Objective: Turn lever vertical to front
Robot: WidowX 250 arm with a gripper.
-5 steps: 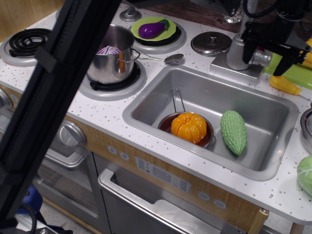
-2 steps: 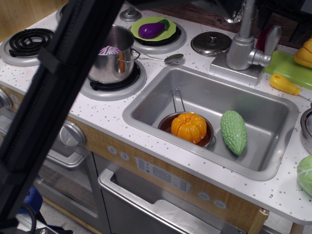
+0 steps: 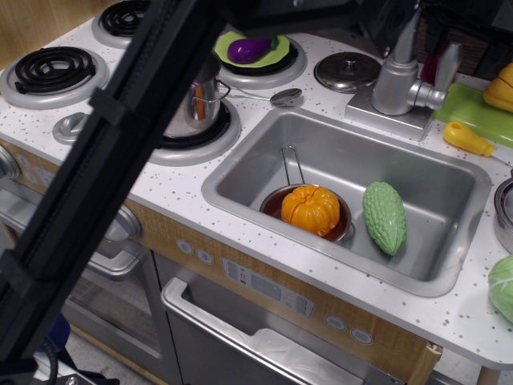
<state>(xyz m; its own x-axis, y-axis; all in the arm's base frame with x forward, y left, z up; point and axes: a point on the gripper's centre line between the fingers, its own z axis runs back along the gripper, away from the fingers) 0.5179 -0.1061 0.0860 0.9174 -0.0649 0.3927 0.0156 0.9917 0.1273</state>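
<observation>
The tool is only partly in view, so its state cannot be told; the lever (image 3: 446,66) stands upright, touched by nothing.

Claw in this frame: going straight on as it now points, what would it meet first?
Cannot be settled: the claw is only partly in frame. The dark arm shows, crossing from lower left to the top edge. Nothing touches the lever.
</observation>
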